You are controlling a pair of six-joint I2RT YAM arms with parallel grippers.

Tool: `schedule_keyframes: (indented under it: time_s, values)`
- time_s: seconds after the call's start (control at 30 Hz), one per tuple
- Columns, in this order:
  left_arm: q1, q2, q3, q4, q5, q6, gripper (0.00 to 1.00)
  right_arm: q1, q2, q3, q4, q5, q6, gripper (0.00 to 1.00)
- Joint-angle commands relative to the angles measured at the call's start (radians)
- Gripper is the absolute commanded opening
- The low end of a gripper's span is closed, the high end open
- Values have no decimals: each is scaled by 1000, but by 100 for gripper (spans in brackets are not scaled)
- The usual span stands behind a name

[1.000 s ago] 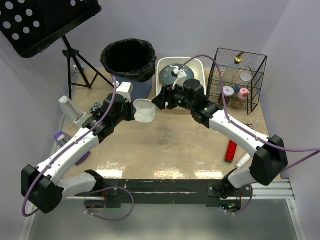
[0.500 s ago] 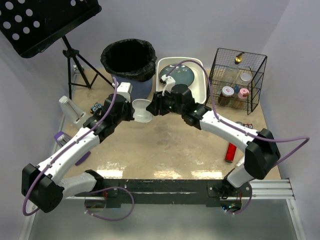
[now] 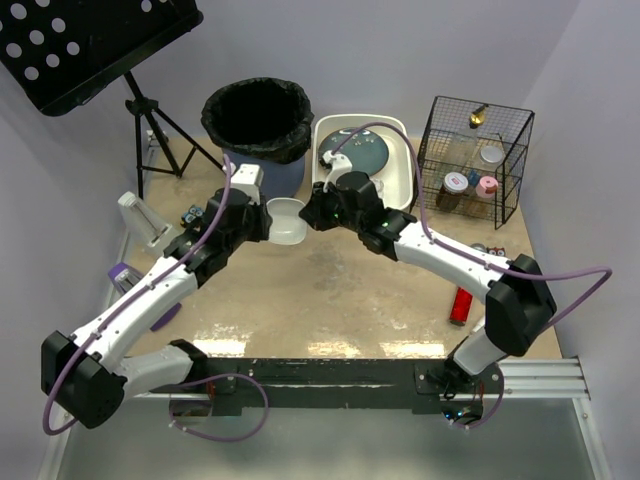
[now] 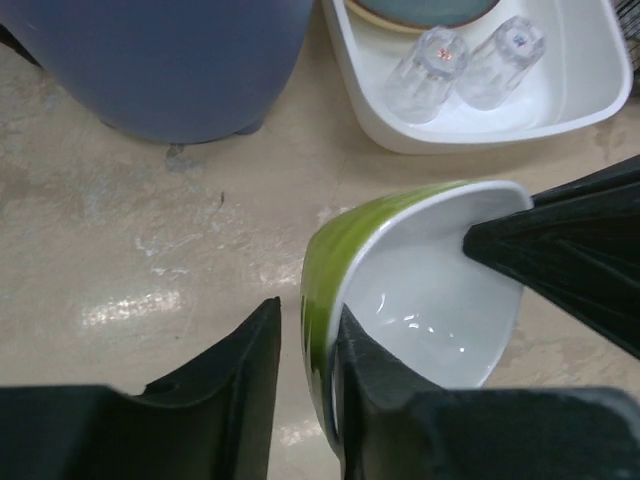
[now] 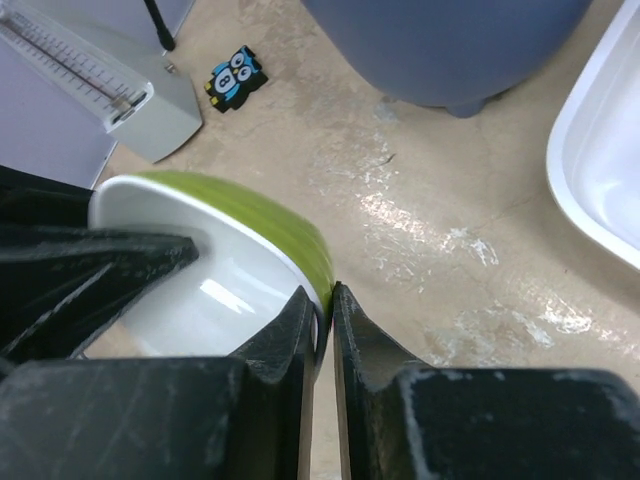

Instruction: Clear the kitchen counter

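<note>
L pincer (image 4: 308,320) straddles the rim of the green-and-white bowl (image 4: 430,300), outer finger a sliver off the wall: slack, not biting. Bowl hangs tilted above the kitchen counter (image 3: 330,290), btwn both arms, just in front of the blue bin (image 3: 258,120). R pincer (image 5: 322,295) is clenched on the opposite rim. Counter spreads beige under everything; white tub (image 3: 402,140) sits at its back centre, wire basket (image 3: 475,160) at its far right.

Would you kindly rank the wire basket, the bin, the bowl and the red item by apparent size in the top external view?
1 and 2. Wire basket and bin: they look too alike in size to rank.
3. Bowl: clearly smaller than either.
4. Red item: the smallest.
</note>
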Motion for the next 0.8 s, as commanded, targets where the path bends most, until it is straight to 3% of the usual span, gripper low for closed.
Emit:
schedule_keyframes:
  time_s: [0.0, 0.1, 0.23, 0.53, 0.77]
  values:
    - [-2, -33, -3, 82, 35, -11, 41, 9, -30, 28, 27, 21, 36, 0]
    - [-2, -41, -13, 92, 64, -17, 57, 8, -17, 49, -23, 95, 16, 0]
    - [-2, -87, -50, 126, 101, -19, 68, -8, -7, 68, -68, 169, 4, 0]
    - [1, -178, -104, 122, 60, -12, 74, -171, 19, 57, -62, 186, -13, 0]
    - [3, -191, -125, 88, 49, -12, 74, -288, 134, 167, -71, 282, -45, 0]
